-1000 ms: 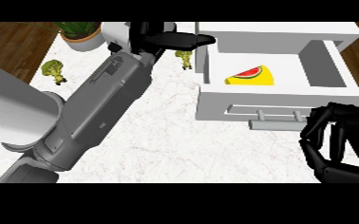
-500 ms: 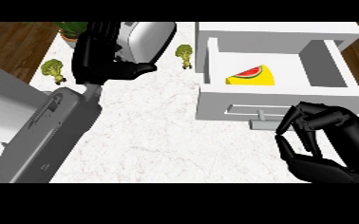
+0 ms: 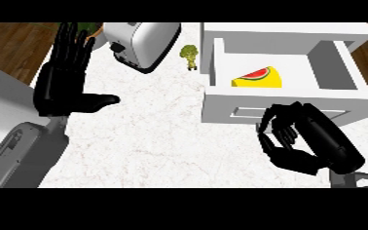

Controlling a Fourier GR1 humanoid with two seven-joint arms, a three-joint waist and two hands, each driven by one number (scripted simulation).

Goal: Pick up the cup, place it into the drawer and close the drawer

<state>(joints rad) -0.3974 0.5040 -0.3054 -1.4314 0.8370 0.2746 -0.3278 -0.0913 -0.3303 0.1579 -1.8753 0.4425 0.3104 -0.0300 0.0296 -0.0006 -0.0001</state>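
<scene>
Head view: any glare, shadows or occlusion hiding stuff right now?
Head view: even, flat light, no glare; soft shading inside the drawer beside the yellow cup. The left hand covers the counter's left edge; the right hand overlaps the drawer front. The cup shows.

Drawer point(image 3: 215, 63) open; yellow cup point(image 3: 257, 77) occupies front

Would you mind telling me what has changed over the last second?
The left hand drew back from the toaster to the counter's left side, fingers now straight. The right hand rose toward the drawer front, curled. Drawer, yellow cup and toaster stayed put.
</scene>
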